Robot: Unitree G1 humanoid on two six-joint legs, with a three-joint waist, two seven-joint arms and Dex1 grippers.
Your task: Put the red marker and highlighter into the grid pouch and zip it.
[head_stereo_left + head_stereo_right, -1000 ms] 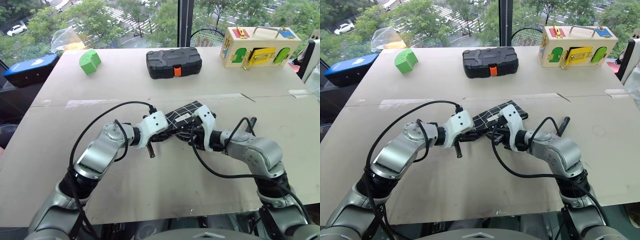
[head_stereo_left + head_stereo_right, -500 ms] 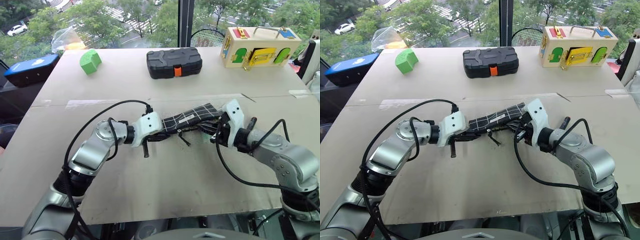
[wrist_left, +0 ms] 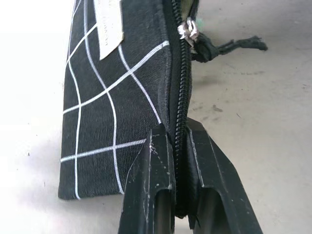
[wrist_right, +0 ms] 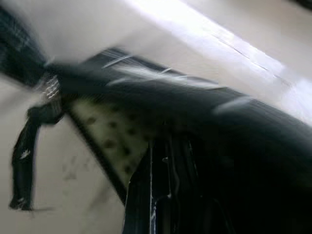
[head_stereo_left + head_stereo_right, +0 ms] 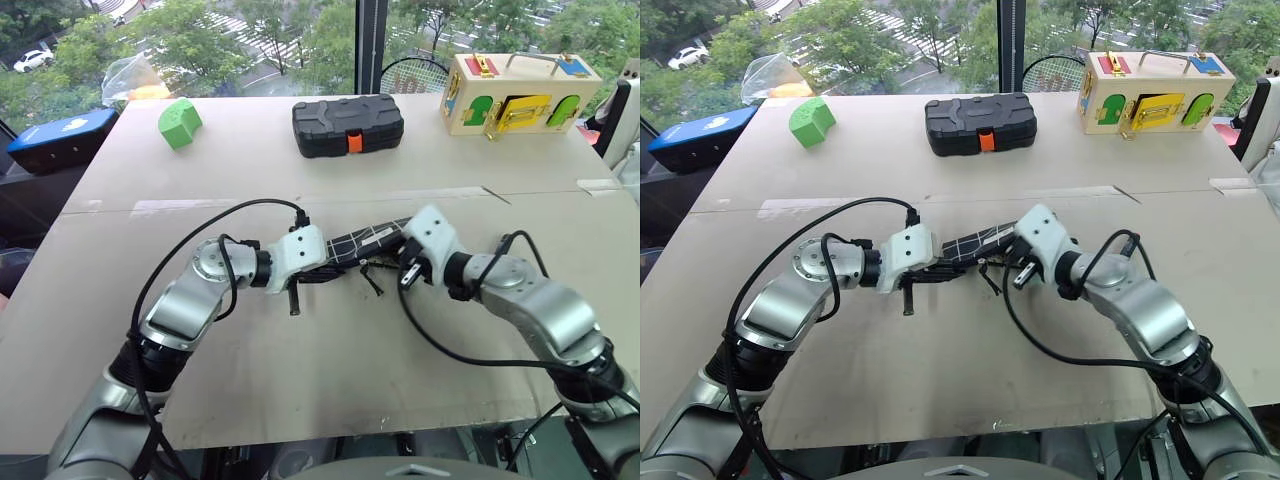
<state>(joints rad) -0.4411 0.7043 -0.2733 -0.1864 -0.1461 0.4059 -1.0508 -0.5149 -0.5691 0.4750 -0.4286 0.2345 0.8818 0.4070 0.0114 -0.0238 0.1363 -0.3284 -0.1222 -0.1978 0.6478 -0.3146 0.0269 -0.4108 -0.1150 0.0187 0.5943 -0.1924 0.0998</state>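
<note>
Progress: the grid pouch (image 5: 365, 242) was held up between the two arms just above the worktop (image 5: 320, 370), near its middle; neither pen lay loose on the worktop, so both were probably already inside, though the contents could not be seen.
Zipper: in the left wrist view the teeth ran closed from the clamped end up to the metal slider (image 3: 187, 29); beyond the slider the mouth gaped a little, with pale lining showing in the right wrist view.
Pull cord: the black zipper pull cord (image 3: 229, 46) dangled free from the slider, touched by neither tool.
Left to do: by my reading, the pouch had to be opened further.
Left tool (image 3: 176, 146): pinched narrow on the zippered edge of the pouch at its end, one finger on each side of the fabric.
Right tool (image 5: 1018, 262): closed tight at the far end of the pouch, near the open mouth; it appeared to grip the fabric there, but the blurred wrist view left the exact hold unclear.
Risk: with the cord hanging loose, the right tool would need to catch it or the slider to open the zip further.
Bystanders: a black hard case (image 5: 348, 124), a green block (image 5: 180, 123) and a wooden latch box (image 5: 520, 92) sat well apart along the far edge.
</note>
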